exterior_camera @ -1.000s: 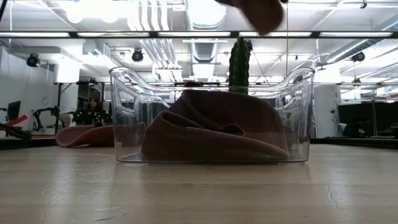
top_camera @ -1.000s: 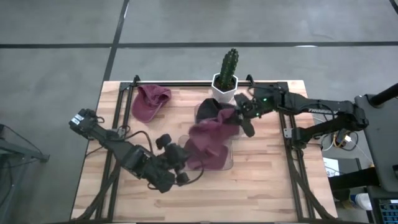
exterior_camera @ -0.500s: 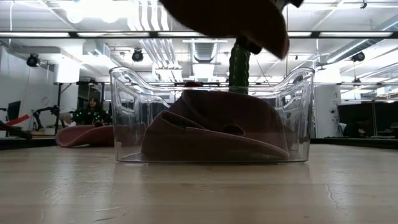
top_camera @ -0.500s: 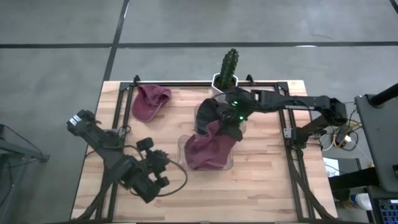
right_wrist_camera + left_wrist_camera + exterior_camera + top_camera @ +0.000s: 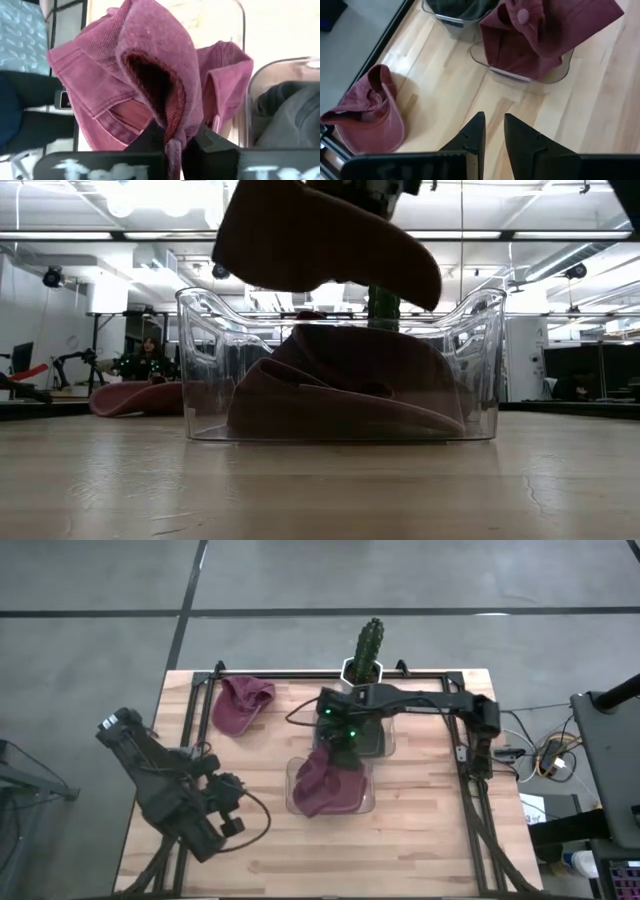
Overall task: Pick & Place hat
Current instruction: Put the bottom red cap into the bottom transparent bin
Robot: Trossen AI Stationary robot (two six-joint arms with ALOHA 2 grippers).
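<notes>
Wood tabletop [image 5: 430, 820] near me is bare at the front edge. My left gripper [image 5: 492, 131] waits over the front-left of the table, fingers nearly closed, a thin gap between them, nothing held. Next back is the clear bin [image 5: 340, 365] at mid-table, with one maroon hat [image 5: 345, 395] already lying inside. Right above it hangs the carried hat [image 5: 320, 240], maroon corduroy, pinched in my right gripper [image 5: 175, 145]; the fingers are clamped on a fold of the fabric. From overhead the hat [image 5: 335, 770] sits over the bin's opening, from table height just above its rim. I read this as the placing step, lift and carry done. Next move as I judge it: lower a little so the brim clears the bin wall, then let go. Risk: the brim catches on the rim and drapes outside. Behind the bin, a second container with dark cloth [image 5: 365, 735]. Far left, a spare hat [image 5: 242, 705] on the wood. Far edge, potted cactus [image 5: 366, 652].
</notes>
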